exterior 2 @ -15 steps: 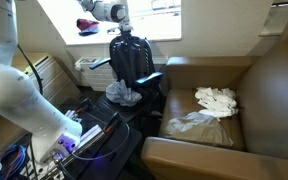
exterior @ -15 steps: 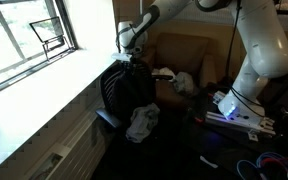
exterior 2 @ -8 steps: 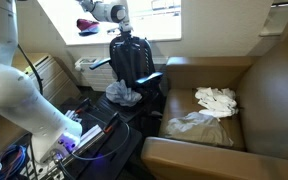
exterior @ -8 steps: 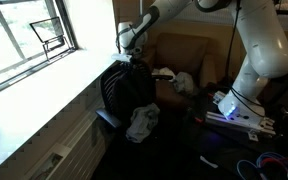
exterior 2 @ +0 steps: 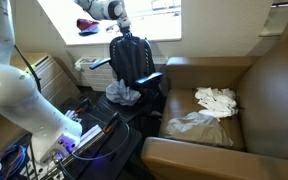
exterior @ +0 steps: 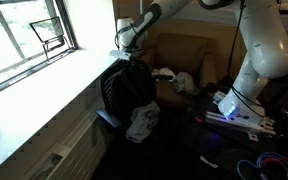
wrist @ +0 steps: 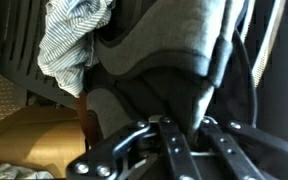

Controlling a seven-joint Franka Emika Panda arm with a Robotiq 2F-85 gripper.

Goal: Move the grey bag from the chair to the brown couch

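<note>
Tool (exterior: 131, 57) clenched on top of grey bag (exterior: 129, 88) | grey bag upright on chair (exterior 2: 156, 82), against backrest | pale cloth (exterior: 142, 122) at bag's foot | brown couch (exterior 2: 259, 95) beyond chair, carrying white cloths (exterior 2: 216, 98)

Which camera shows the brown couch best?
An exterior view: the brown couch fills its right side, seat and back both plain. In an exterior view the brown couch shows only partly, behind the arm. The wrist view shows mostly dark fabric.
</note>
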